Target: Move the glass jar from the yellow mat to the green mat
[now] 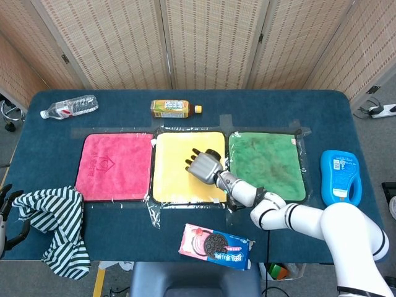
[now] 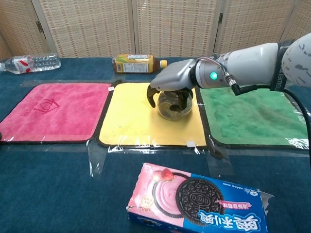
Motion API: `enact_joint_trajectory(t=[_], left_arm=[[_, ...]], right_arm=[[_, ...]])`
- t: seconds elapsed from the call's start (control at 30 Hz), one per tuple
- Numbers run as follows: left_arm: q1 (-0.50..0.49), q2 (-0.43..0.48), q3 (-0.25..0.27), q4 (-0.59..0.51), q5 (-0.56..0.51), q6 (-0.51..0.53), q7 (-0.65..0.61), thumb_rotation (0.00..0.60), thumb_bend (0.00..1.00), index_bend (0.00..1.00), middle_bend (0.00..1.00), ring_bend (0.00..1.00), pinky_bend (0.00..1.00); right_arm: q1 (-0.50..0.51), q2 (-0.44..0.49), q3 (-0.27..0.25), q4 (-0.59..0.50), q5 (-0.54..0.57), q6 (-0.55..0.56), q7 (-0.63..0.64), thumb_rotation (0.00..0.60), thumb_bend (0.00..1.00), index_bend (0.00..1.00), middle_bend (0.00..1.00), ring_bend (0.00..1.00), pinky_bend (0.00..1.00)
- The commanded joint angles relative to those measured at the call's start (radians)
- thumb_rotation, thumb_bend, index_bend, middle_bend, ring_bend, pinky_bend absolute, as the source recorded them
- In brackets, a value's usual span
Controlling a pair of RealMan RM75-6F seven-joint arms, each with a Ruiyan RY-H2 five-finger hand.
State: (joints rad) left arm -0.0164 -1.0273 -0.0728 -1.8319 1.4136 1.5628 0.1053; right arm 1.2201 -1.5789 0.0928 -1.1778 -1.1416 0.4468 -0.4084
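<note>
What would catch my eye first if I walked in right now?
Probably the right robot hand draped over a glass jar on the yellow mat, which lies between a pink mat and a green mat. Nearest the chest camera lies a pink cookie box.

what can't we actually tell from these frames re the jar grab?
- Head view: the right hand covers nearly all of the glass jar.
- Chest view: curled fingers hide the jar's top; firm grip or just contact is unclear.
- Left hand: cut off by the head view's left edge, pose unreadable.
</note>
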Motion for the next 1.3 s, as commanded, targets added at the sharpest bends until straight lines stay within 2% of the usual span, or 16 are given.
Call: enact_joint_trajectory(t=[0.03,0.27,0.53,0.97,1.3], left_arm=[[0.000,-0.002,0.000,0.002,0.001,0.000,-0.002,0.600,0.45,0.20,0.10,0.14,0.06],[-0.003,-0.004,-0.003,0.006,0.003,-0.003,-0.003,0.600,0.45,0.21,0.10,0.14,0.06],[-0.006,-0.008,-0.004,0.011,-0.001,-0.010,-0.006,0.600,0.45,0.21,0.10,0.14,0.06],[-0.015,-0.012,-0.007,0.003,0.006,-0.017,0.006,0.600,0.45,0.21,0.10,0.14,0.06],[-0.019,-0.013,-0.005,-0.013,0.015,-0.017,0.025,0.600,0.45,0.21,0.10,0.14,0.06]], right_arm=[[0.004,0.018,-0.026,-0.006,0.041,-0.007,-0.031,0.600,0.51,0.29,0.20,0.19,0.07],[-0.008,0.082,-0.077,-0.063,0.087,0.019,-0.077,0.600,0.51,0.30,0.20,0.20,0.07],[-0.051,0.171,-0.134,-0.137,0.081,0.059,-0.082,0.600,0.51,0.30,0.21,0.21,0.07],[-0.158,0.256,-0.193,-0.150,-0.027,0.108,0.009,0.600,0.51,0.30,0.21,0.21,0.07],[-0.229,0.296,-0.204,-0.129,-0.104,0.141,0.093,0.600,0.51,0.30,0.21,0.20,0.07]])
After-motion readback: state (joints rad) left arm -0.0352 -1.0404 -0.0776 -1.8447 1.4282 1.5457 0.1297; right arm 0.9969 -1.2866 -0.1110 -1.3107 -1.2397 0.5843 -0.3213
